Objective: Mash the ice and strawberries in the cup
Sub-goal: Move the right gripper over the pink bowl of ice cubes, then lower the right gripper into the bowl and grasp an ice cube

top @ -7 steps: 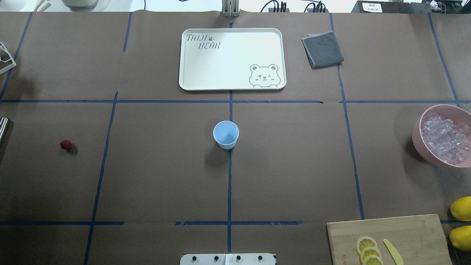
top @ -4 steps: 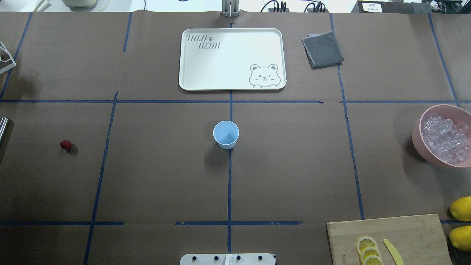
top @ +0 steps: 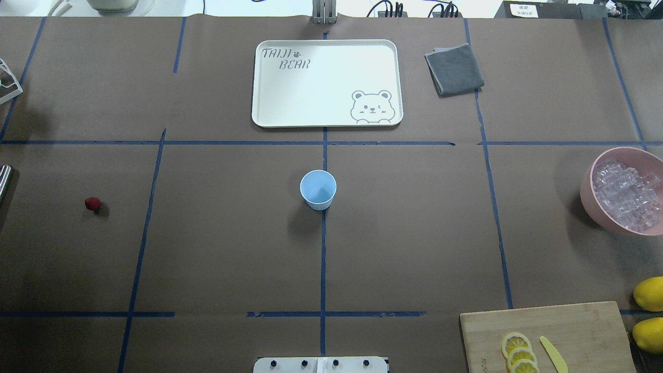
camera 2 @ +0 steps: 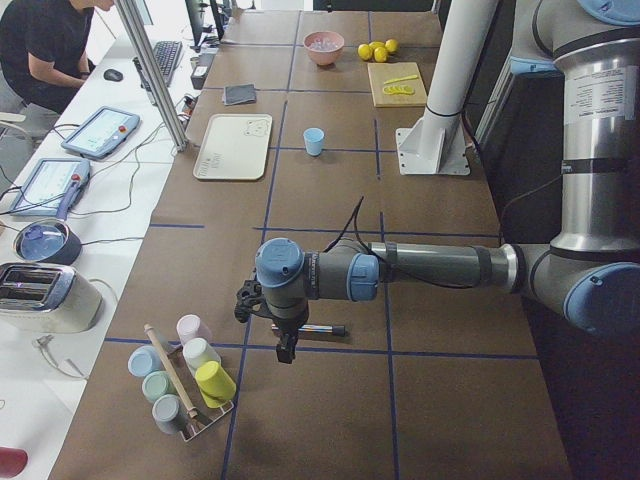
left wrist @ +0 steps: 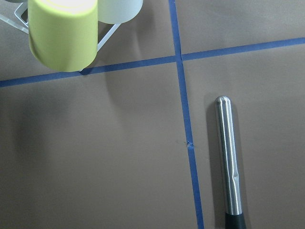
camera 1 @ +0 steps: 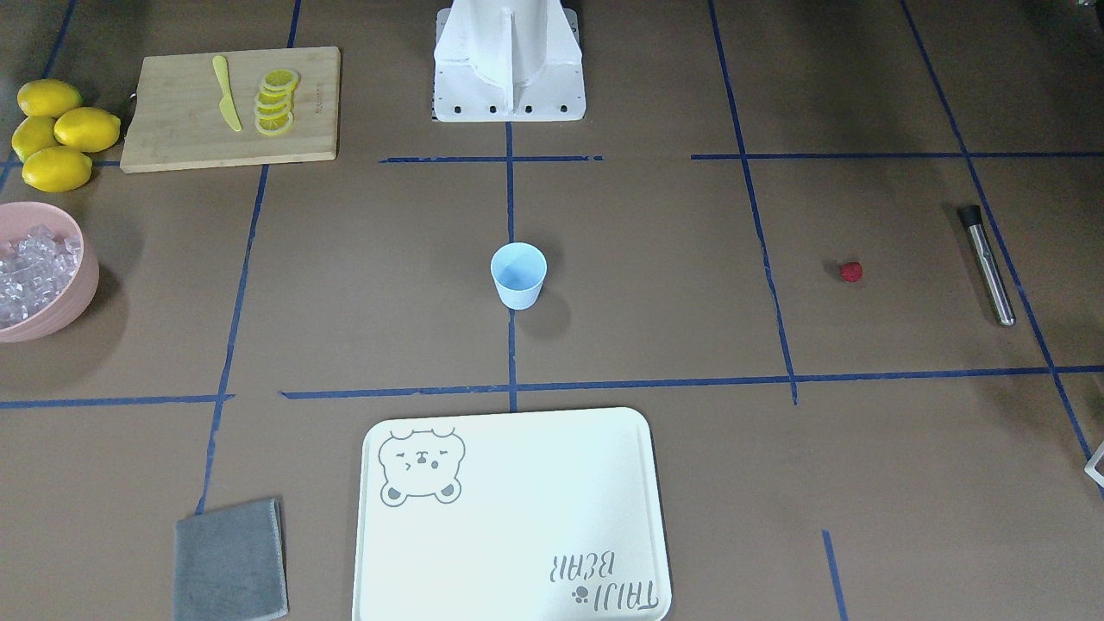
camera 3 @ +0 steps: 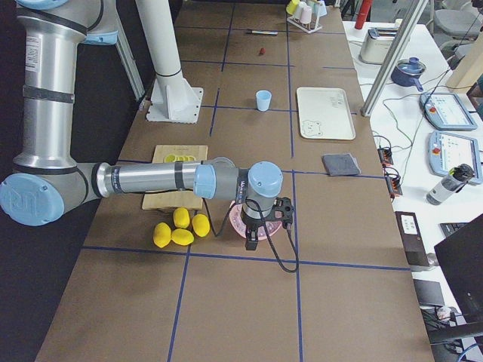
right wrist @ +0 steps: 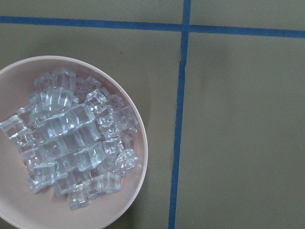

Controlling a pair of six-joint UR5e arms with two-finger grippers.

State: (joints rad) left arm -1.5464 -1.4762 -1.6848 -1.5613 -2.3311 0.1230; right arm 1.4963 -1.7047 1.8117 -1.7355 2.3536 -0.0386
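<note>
At tabletop centre, small pale-blue plastic cup (top: 318, 189), upright, apparently empty. Tiny red strawberry (top: 92, 203) well apart to left; clear glassy ice cubes (top: 624, 194) heaped in pink bowl (top: 588, 190) far right. Left end effector (camera 2: 286, 348) and right end effector (camera 3: 252, 240): opening impossible to tell. Likely risks: slick cubes slipping free, light cup tipping.

The silver-and-blue left arm (camera 2: 440, 266) is extending horizontally, its black left gripper (camera 2: 286, 348) pointing down. The matching right arm (camera 3: 151, 179) and right gripper (camera 3: 251, 240) are doing likewise; how far either pair of jaws is open is impossible to tell.
</note>
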